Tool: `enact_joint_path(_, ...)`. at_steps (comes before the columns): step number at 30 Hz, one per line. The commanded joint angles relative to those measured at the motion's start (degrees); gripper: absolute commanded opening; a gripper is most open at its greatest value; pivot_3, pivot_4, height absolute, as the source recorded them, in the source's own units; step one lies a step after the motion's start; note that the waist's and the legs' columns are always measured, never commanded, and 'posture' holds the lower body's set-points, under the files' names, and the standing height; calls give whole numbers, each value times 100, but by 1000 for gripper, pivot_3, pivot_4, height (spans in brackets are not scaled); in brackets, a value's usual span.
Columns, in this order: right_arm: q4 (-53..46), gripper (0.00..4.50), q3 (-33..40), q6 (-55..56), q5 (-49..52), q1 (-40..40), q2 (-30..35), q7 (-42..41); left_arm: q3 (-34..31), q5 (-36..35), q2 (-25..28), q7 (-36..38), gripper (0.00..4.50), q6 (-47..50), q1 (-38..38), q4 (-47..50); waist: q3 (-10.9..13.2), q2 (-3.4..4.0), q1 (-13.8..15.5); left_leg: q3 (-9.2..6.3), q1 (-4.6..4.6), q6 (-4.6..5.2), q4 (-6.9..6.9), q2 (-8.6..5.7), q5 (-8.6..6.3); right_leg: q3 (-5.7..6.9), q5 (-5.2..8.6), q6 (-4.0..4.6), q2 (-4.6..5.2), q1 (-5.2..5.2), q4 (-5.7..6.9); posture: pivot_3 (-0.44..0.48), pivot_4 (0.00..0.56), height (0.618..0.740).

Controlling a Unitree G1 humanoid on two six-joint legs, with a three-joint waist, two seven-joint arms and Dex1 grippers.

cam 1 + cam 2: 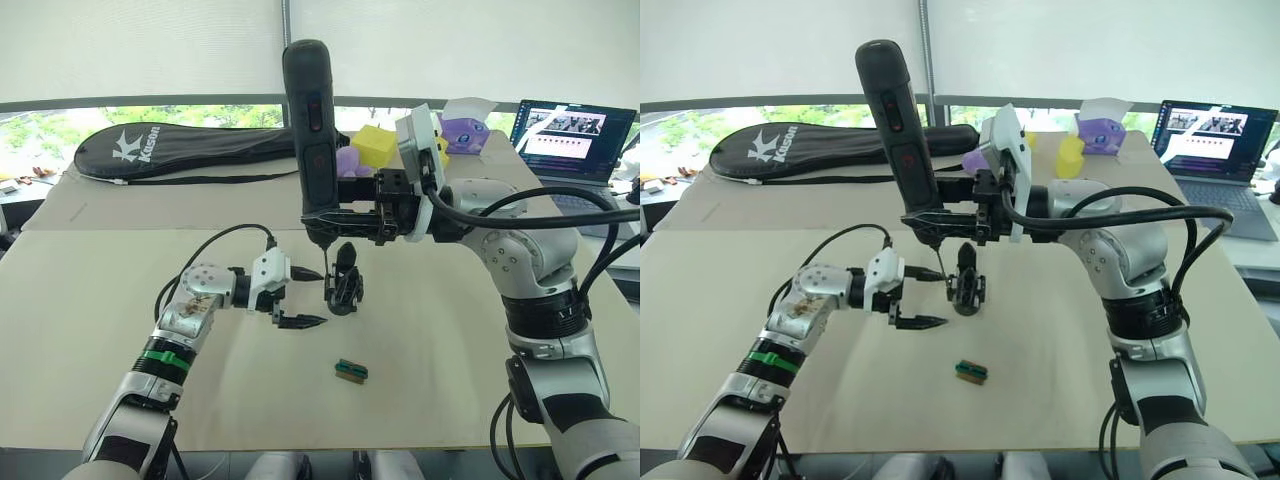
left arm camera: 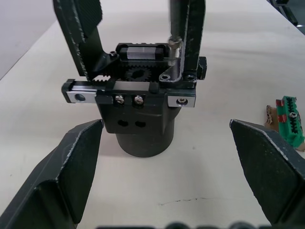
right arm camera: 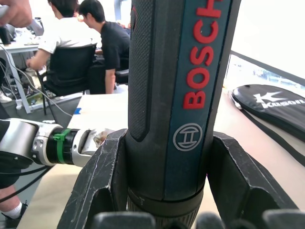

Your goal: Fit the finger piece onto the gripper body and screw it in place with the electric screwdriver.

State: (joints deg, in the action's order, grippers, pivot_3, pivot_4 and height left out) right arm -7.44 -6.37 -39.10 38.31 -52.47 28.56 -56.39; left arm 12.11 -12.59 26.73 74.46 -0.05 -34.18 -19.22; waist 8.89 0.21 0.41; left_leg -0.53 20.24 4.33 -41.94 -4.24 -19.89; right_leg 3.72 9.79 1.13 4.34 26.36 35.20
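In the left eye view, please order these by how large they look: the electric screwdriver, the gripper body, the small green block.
1. Electric screwdriver, though it is raised nearer the camera.
2. Gripper body.
3. Green block.

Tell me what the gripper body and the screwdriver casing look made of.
Gripper body: likely matte black plastic or coated metal, with a bright bare-metal rail and silver screws across its front. Screwdriver: a hard dark shell with a textured, rubbery-looking grip panel and red raised lettering; its bit looks like steel.
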Motion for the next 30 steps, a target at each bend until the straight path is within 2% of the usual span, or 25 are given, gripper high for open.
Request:
enact_joint_path(1,-87,1967,180,233,-67,-159,17,-94,31,65,-54,35,4500,-203,-110,-11,0,0,4,0,0,0,0,0,0,0,0,0,0,0,0,0,150,740)
enact_joint_path(14,0,1967,225,112,-204,-137,49,-200,-17,180,-244,-53,4500,-397,-199,-250,0,0,17,0,1,0,0,-2,0,0,0,0,2,-1,-1,0,150,740)
enact_joint_path(30,-32,1967,380,84,-207,-144,68,-173,-71,234,-87,149,4500,-520,-485,-734,0,0,10,-1,2,0,0,-2,0,0,0,0,2,1,0,0,150,740)
